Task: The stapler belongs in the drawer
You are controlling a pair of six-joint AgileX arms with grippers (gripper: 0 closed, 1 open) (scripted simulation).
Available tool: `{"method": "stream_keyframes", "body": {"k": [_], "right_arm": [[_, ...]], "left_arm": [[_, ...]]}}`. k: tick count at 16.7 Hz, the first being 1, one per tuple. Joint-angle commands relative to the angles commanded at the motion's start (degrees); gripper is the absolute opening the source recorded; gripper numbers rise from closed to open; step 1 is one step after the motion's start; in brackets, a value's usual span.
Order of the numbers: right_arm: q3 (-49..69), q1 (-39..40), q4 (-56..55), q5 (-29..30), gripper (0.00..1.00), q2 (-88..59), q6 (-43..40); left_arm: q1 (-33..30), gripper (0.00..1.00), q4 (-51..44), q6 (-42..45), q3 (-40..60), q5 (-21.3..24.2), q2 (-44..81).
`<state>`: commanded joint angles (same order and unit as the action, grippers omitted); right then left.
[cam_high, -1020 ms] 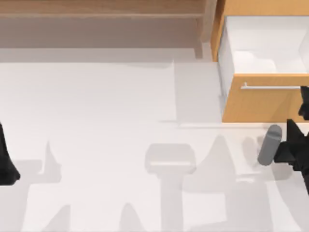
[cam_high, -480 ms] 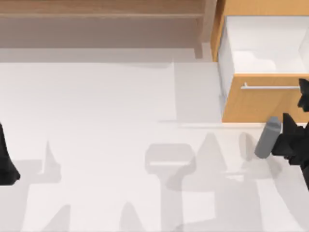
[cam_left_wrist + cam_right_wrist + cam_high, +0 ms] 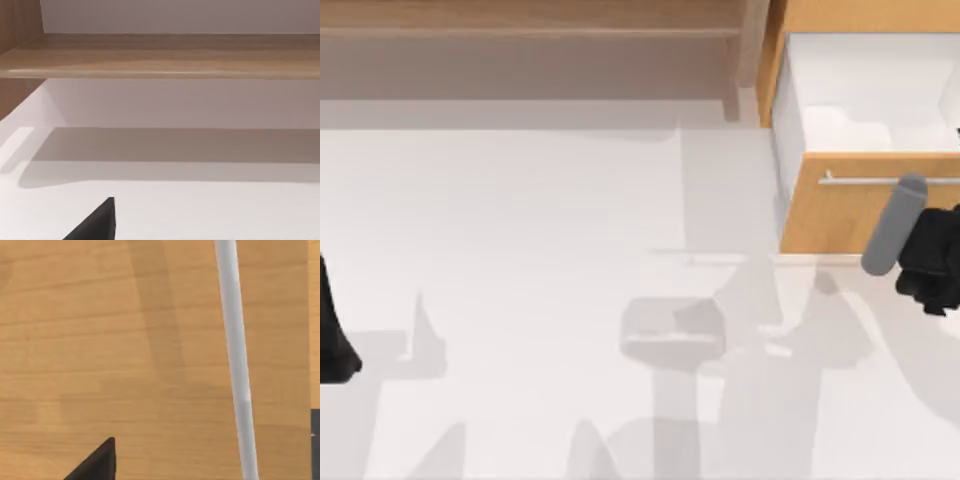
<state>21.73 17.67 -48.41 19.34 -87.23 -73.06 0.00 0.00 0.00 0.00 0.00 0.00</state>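
The stapler (image 3: 893, 228) is a grey elongated piece held tilted in the air in front of the drawer's orange-tan front (image 3: 835, 218), its upper end overlapping the silver bar handle (image 3: 855, 181). My right gripper (image 3: 920, 252) is at the table's right edge, shut on the stapler's right side. The drawer stands pulled open, showing its white inner walls (image 3: 788, 110). The right wrist view looks closely at the wooden front (image 3: 125, 355) and the handle (image 3: 235, 365), with one dark fingertip (image 3: 97, 465) in the corner. My left gripper (image 3: 332, 335) is parked at the far left edge.
A brown open shelf unit (image 3: 520, 45) runs along the back left and middle, and appears in the left wrist view as a wooden board (image 3: 165, 55). The white tabletop (image 3: 540, 250) stretches between the arms.
My right gripper has lifted the stapler off the table and carried it back toward the drawer front, up to the handle. The left arm has not moved.
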Motion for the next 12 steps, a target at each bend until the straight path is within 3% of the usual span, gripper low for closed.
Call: {"method": "stream_keyframes", "body": {"k": [6, 12], "right_arm": [[10.31, -10.63, 45.77, -4.5, 1.0, 15.72, 11.66], [16.64, -24.72, 86.94, -11.83, 1.0, 21.85, 21.65]], "left_arm": [[0.0, 1.0, 0.0, 0.0, 0.0, 0.0, 0.0], [0.0, 1.0, 0.0, 0.0, 0.0, 0.0, 0.0]]}}
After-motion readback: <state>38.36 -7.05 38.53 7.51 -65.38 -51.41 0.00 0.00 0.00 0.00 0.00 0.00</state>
